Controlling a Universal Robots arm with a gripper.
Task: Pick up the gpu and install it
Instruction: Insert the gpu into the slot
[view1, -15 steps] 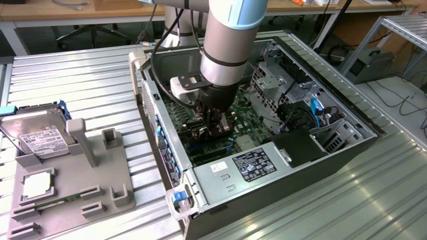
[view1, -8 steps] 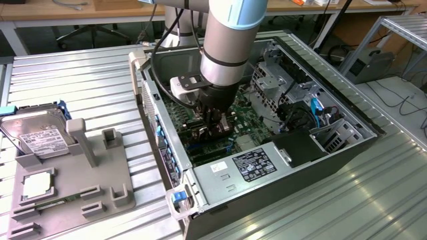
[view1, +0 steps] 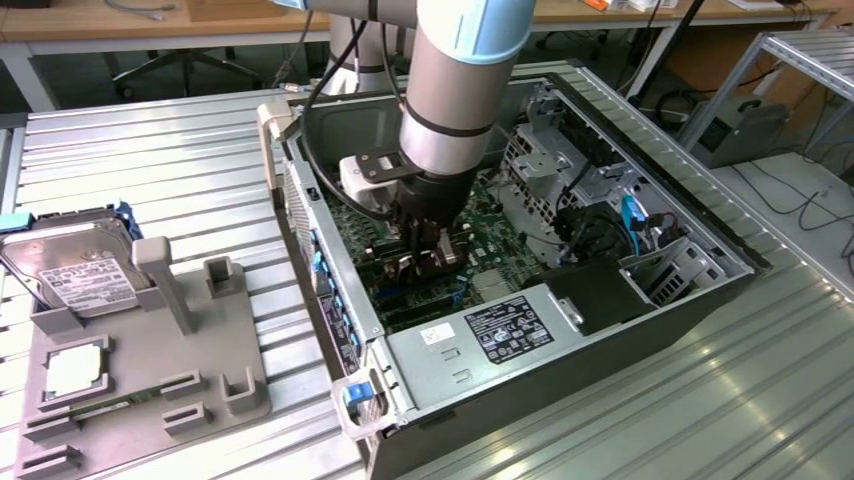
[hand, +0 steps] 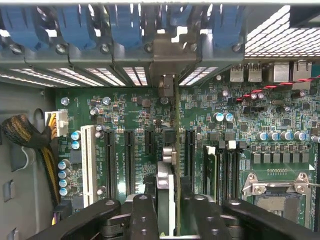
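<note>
Gripper (hand: 170, 210) reaches down into the case (view1: 694, 270), jaws either side of the upright gpu (hand: 176, 150) on the motherboard (hand: 280, 135); grip unclear.

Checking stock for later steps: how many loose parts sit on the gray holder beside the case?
3: the hard drive at the far end of the holder, the CPU chip nearer the camera, and the RAM stick nearer still. Others may be hidden low in it.

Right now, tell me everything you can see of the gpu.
The gpu stands on edge over the green motherboard's slots, a thin card seen edge-on, its silver metal bracket up against the case's rear slot openings. The gripper has black fingers on either side of its near end, inside the open computer case.
</note>
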